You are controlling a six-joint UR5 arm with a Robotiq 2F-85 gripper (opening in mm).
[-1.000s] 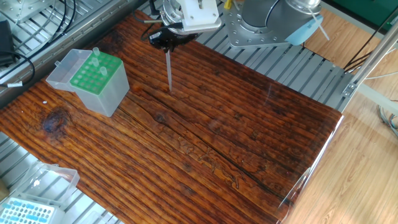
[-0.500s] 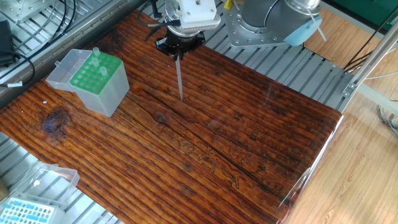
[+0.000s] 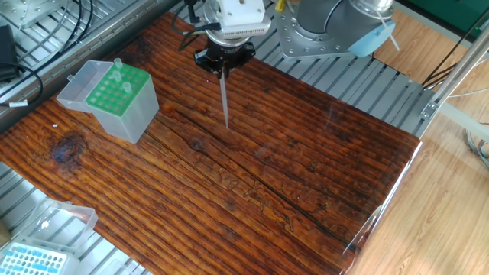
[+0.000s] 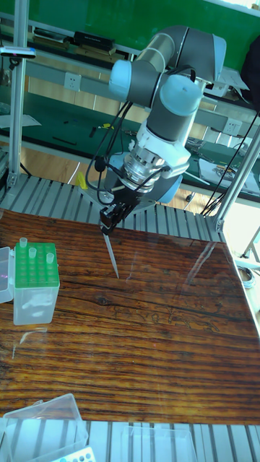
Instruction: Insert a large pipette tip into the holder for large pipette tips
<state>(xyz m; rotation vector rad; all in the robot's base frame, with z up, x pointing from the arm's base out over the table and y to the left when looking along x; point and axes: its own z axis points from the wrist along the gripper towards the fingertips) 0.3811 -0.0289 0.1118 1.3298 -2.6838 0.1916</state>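
Note:
My gripper (image 3: pixel 222 66) (image 4: pixel 105 229) is shut on the top of the large pipette tip (image 3: pixel 225 99) (image 4: pixel 112 258), a thin greyish cone that hangs point down, slightly tilted, just above the wooden table. The holder for large pipette tips (image 3: pixel 117 97) (image 4: pixel 34 282), a translucent box with a green holed top, stands well to the left of the gripper. Its clear lid (image 3: pixel 82 85) lies open to the left of it. A few tips stand in the green plate. The hanging tip is apart from the holder.
A flatter box with a light blue grid top (image 3: pixel 30 260) and open clear lid (image 4: pixel 43 424) sits at the table's near left corner. Black cables (image 3: pixel 23 61) lie on the metal slats at far left. The arm's base (image 3: pixel 321 30) stands behind the table.
The gripper with the tip has shifted to the right and a little towards the camera, away from the holder. The wrist has turned, so the tip hangs nearer vertical.

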